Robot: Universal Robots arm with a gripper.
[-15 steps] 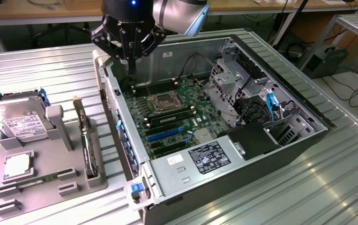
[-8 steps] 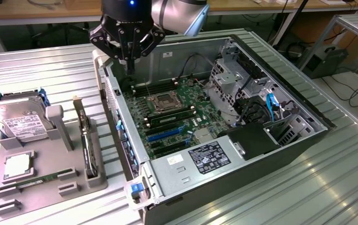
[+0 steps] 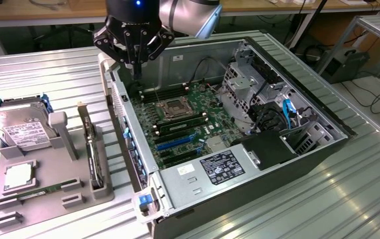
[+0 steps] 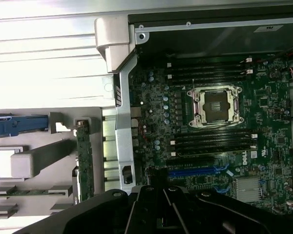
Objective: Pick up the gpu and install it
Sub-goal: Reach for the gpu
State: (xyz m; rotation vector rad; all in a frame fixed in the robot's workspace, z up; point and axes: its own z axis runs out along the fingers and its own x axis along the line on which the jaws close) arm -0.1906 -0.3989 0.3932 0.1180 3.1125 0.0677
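Right now your black gripper (image 3: 137, 68) hangs over the far end of the open dark-grey metal computer case (image 3: 276, 184), above its green motherboard (image 3: 190, 127), with the jaws clenched together on nothing. You can find the gpu (image 3: 96, 154) (image 4: 84, 161), a thin dark green circuit card, standing on edge in a slot of the grey plastic holder tray (image 3: 77, 196) at the exterior view's left, just beside the case and well apart from the gripper. A silver hard drive with a white label (image 3: 17, 128) leans in the same tray.
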